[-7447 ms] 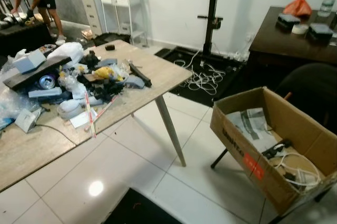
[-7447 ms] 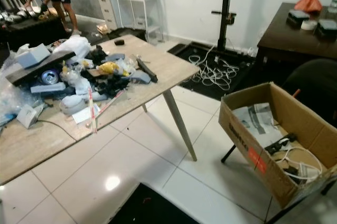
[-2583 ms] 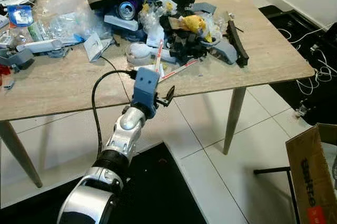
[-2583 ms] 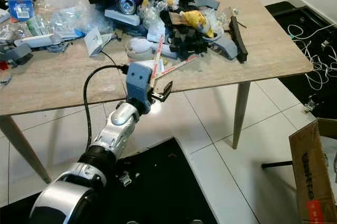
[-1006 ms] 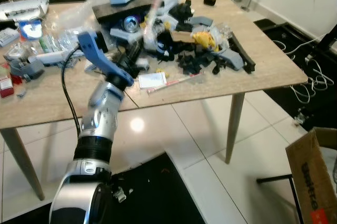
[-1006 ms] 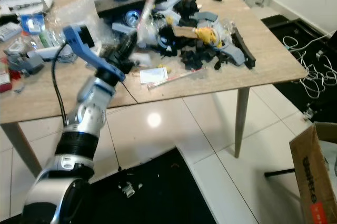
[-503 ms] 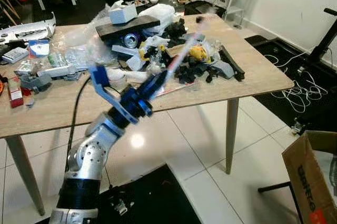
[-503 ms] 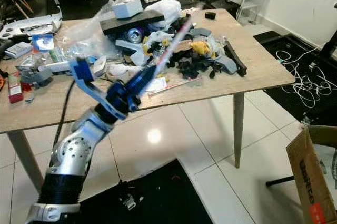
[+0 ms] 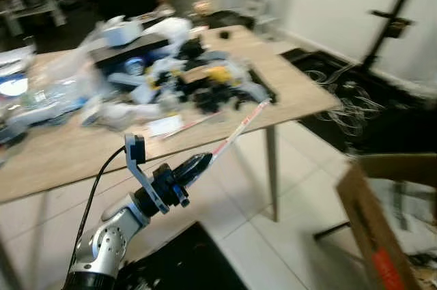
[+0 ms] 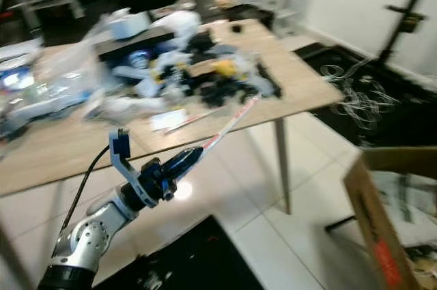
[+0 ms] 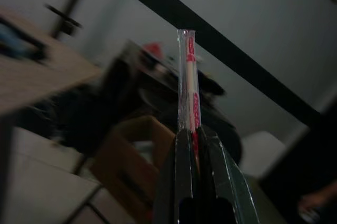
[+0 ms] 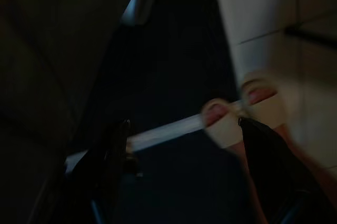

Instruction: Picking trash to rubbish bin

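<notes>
Between the two black fingers of the left hand (image 9: 198, 162) sits a long, thin straw in a clear wrapper with red print (image 9: 240, 128), clamped at its lower end and slanting up and away toward the tabletop's edge. From the left wrist view the wrapped straw (image 11: 188, 84) stands straight out past the closed fingertips (image 11: 184, 145), its far end squared off and glossy. Both head views are smeared by motion, so the print on the wrapper cannot be read.

Beyond the straw, the pale wood-grain tabletop (image 9: 300, 95) carries a heap of mixed trash (image 9: 171, 82): grey and black plastic pieces, crumpled clear film, something yellow; single items are hard to tell apart in the blur. A brown cardboard box (image 9: 382, 222) with red print on its side is cut off at the frame's right edge, papers inside it.

Half a second ago the straw pointed over the heap; now the camera has swung right, the box shows more fully, and the hand is lower in the frame, off the tabletop's front edge over white floor tiles (image 9: 300, 249).

The right hand (image 12: 179, 145) hangs in deep shade with its fingers spread, above a dark mat and a blurred pale strip.
</notes>
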### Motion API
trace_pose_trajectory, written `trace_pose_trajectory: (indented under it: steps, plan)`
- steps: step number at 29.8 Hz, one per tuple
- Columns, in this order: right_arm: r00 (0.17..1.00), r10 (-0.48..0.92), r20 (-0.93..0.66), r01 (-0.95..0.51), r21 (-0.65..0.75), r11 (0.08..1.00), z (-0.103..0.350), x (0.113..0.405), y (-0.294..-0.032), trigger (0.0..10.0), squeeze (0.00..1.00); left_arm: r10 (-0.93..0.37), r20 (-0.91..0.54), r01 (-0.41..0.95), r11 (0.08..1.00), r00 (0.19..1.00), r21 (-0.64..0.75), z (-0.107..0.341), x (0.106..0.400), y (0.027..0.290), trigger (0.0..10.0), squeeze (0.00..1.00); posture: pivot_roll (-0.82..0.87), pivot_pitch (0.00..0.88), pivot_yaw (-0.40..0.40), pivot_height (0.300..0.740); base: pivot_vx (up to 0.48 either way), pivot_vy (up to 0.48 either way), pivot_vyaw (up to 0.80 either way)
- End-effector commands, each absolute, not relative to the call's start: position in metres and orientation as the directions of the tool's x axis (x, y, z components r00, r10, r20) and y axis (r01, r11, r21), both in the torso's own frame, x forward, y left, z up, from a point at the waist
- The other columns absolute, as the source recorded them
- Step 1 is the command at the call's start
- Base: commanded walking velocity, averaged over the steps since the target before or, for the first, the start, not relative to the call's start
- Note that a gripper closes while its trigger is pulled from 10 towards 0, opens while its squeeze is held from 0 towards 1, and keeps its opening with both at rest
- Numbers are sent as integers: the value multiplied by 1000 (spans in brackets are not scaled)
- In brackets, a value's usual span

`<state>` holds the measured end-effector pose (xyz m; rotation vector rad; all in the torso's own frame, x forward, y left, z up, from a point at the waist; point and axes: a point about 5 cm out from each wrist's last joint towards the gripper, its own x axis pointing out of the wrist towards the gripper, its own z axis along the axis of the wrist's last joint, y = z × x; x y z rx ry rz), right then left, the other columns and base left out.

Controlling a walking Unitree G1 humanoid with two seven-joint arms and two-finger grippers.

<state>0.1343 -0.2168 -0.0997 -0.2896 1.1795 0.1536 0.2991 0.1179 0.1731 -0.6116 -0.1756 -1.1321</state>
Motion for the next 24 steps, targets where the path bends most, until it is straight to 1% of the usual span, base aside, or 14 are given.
trace_pose_trajectory:
  steps: [1,3,4,7,17,18,24]
  plan:
    - [339,-31,-940,-265,-127,956,-103,124,-216,10000,0,-797,391,873,325,460,-364,165,299,124,10000,0,-152,160,55,740,0,0,-800]
    - [338,-32,-941,-268,-128,955,-103,125,-215,10000,0,-792,380,866,351,478,-357,163,301,126,10000,0,-150,155,54,740,0,0,-800]
    - [338,-33,-940,-272,-131,953,-103,126,-215,10000,0,-776,360,844,397,519,-361,160,306,128,10000,0,-149,150,54,740,0,0,-800]
    - [342,-39,-939,-284,-143,948,-101,132,-215,10000,0,-743,328,806,481,584,-345,158,315,130,10000,0,-149,142,48,740,0,0,-800]
    - [354,-54,-934,-305,-169,937,-97,146,-216,10000,0,-693,326,765,558,643,-322,161,326,128,10000,0,-147,125,37,740,0,0,-800]
    - [355,-55,-933,-308,-173,935,-96,147,-216,10000,0,-688,320,758,578,652,-302,161,328,128,10000,0,-147,124,35,740,0,0,-800]
    - [351,-57,-935,-315,-175,933,-96,147,-218,10000,0,-675,326,750,598,661,-283,163,331,127,10000,0,-146,127,34,740,0,0,-800]
